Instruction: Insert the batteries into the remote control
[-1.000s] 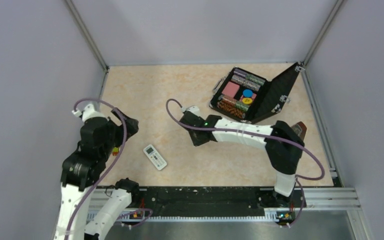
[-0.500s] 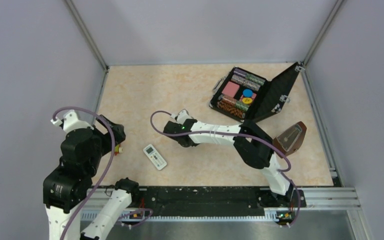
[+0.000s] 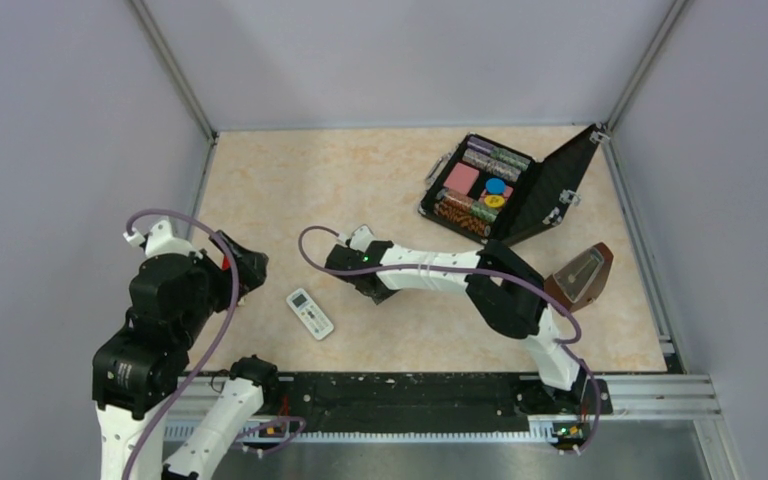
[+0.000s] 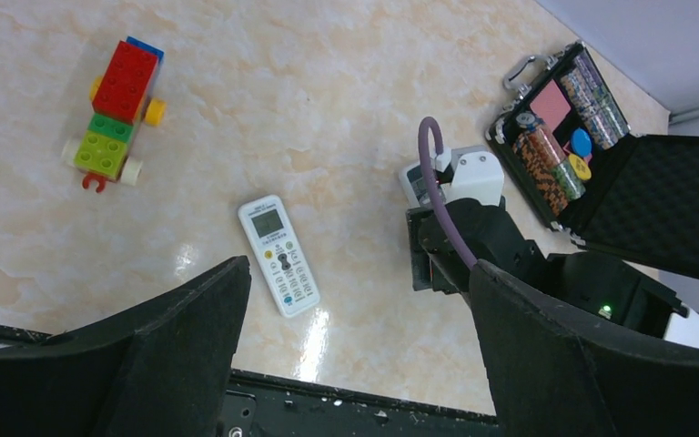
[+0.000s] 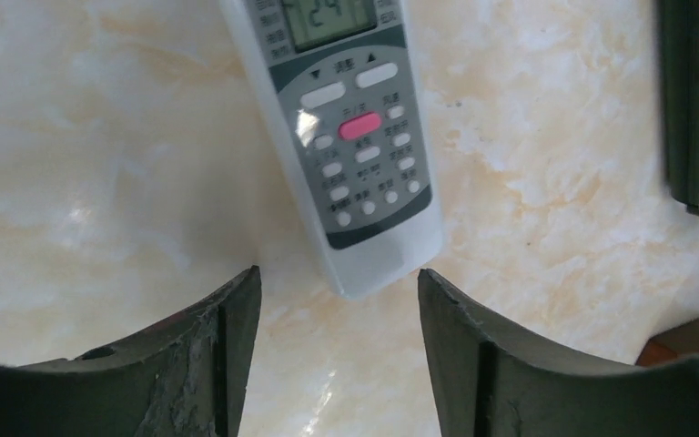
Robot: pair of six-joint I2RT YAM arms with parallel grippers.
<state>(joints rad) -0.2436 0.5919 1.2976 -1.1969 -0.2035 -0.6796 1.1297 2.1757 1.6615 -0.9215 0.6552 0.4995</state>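
Observation:
The remote control (image 5: 346,137) lies face up on the table, white with a grey button panel, a small display and one pink key. My right gripper (image 5: 338,273) is open, with the remote's near end just ahead of its two fingertips and nothing gripped. From above, that gripper (image 3: 368,288) hangs over the table's middle and hides the remote. A corner of the remote (image 4: 411,182) peeks out behind it in the left wrist view. My left gripper (image 4: 357,264) is open and empty, raised at the left (image 3: 250,270). The batteries are out of view.
An all-white remote with a display (image 3: 310,313) lies near the front. A toy brick car (image 4: 116,109) sits at the left. An open black case of chips (image 3: 495,190) stands back right, a brown wedge-shaped object (image 3: 580,275) right of it. A black rail (image 3: 410,390) borders the front.
My right arm swung left across the table and its jaws opened from nearly shut. The left arm dipped towards the near left, then came back a little.

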